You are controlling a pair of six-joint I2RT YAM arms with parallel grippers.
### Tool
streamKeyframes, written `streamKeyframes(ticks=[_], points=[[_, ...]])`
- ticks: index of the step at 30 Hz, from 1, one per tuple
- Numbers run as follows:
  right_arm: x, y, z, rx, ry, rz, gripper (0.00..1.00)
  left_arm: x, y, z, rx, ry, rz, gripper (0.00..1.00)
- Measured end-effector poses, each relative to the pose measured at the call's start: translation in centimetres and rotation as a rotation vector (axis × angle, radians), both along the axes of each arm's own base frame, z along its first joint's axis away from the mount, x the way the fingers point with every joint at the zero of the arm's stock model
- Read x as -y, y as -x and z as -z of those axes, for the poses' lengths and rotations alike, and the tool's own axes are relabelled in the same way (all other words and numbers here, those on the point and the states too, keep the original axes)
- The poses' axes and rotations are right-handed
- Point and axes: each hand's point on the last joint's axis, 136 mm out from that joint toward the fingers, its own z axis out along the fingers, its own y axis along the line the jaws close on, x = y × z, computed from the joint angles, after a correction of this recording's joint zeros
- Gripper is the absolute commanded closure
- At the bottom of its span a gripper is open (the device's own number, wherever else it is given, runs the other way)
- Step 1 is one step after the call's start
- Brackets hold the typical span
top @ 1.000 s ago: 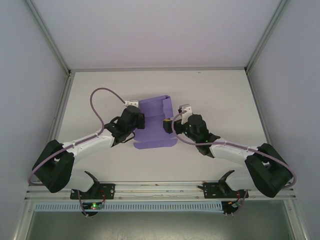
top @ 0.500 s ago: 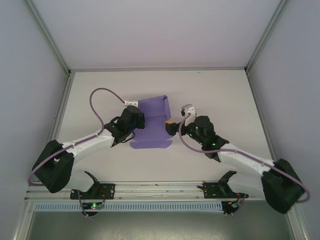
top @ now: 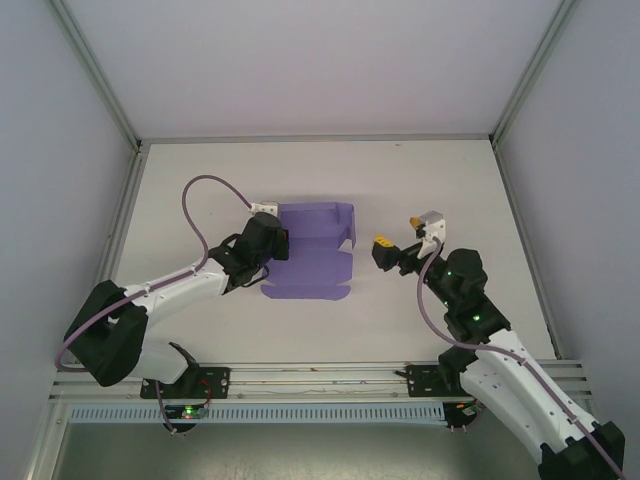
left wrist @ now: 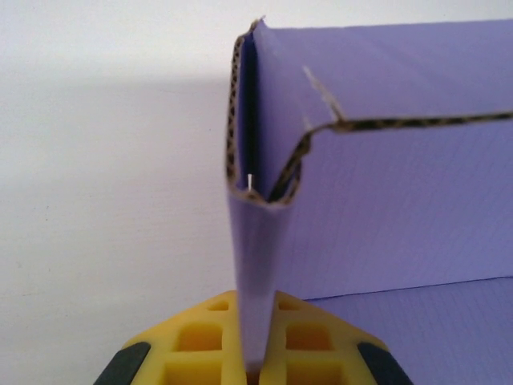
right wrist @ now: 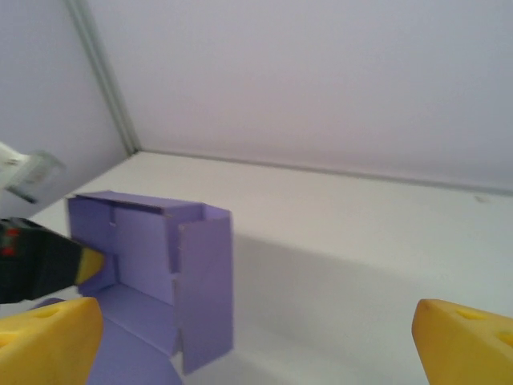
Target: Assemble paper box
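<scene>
Lavender paper box: left wall clamped by left gripper; right gripper released, apart. Risk: unsupported right wall may spring flat.

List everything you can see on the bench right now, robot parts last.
paper box: one, purple, partly folded, middle of the table
table: one, white, under everything
left arm: one, white and black, reaching to the box's left side
right arm: one, white and black, right of the box
left fingers: yellow, shut on the box's left wall
right fingers: yellow, open, apart from the box
</scene>
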Motion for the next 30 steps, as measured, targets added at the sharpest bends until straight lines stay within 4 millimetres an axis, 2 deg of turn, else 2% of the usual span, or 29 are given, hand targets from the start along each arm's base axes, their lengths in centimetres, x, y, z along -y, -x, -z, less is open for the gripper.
streamKeyframes(ticks=[3,6,11,16,25,27,28,30], points=[[1.2,-1.6,2.0,-0.106,0.013,0.047,0.06,0.0,0.0,0.0,0.000,0.000,0.001,1.00],[1.0,-3.3,4.1,-0.224,0.018,0.029,0.09,0.0,0.0,0.0,0.000,0.000,0.001,1.00],[-1.6,-5.4,6.8,-0.371,0.016,-0.096,0.23,0.1,0.1,0.0,-0.002,0.001,0.009,1.00],[-5.1,-6.5,7.6,-0.434,-0.033,-0.273,0.38,0.2,0.1,0.0,-0.003,-0.001,0.019,1.00],[-11.5,-5.9,8.5,-0.485,-0.063,-0.485,0.44,0.1,0.2,0.1,-0.006,-0.014,0.021,1.00],[-12.3,-6.0,8.9,-0.494,-0.057,-0.485,0.41,0.0,0.2,0.2,-0.007,-0.020,0.015,1.00],[-12.4,-6.2,9.0,-0.495,-0.051,-0.475,0.36,-0.2,0.2,0.3,-0.010,-0.028,0.009,1.00],[-12.5,-6.6,9.1,-0.489,-0.035,-0.438,0.35,-0.3,0.2,0.3,-0.009,-0.031,0.006,1.00]])
